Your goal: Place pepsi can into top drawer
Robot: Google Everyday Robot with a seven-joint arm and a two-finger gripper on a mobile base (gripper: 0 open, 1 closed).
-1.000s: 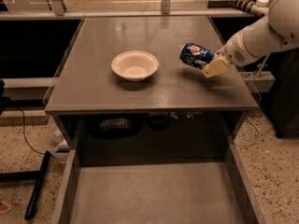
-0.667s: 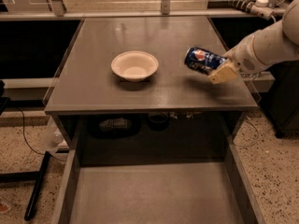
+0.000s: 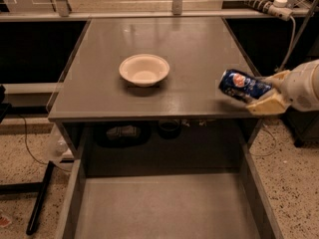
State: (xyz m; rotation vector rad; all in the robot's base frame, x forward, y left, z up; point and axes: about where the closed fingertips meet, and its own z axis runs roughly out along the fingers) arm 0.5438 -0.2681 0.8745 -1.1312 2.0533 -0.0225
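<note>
The pepsi can (image 3: 239,84) is dark blue with a round logo. It lies tilted on its side in my gripper (image 3: 264,94), above the front right corner of the grey cabinet top (image 3: 199,54). The gripper's cream fingers (image 3: 266,105) are shut on the can's right end. The white arm (image 3: 304,86) comes in from the right edge. The top drawer (image 3: 164,208) is pulled out below the cabinet top. Its flat grey bottom holds nothing.
A white bowl (image 3: 144,69) sits near the middle of the cabinet top. Dark objects (image 3: 124,132) lie in the recess behind the drawer. A power strip (image 3: 259,3) and cable are at the back right. A dark stand leg (image 3: 40,198) is at the left on the speckled floor.
The gripper has carried the pepsi can forward and to the right, from the right side of the cabinet top to its front right corner.
</note>
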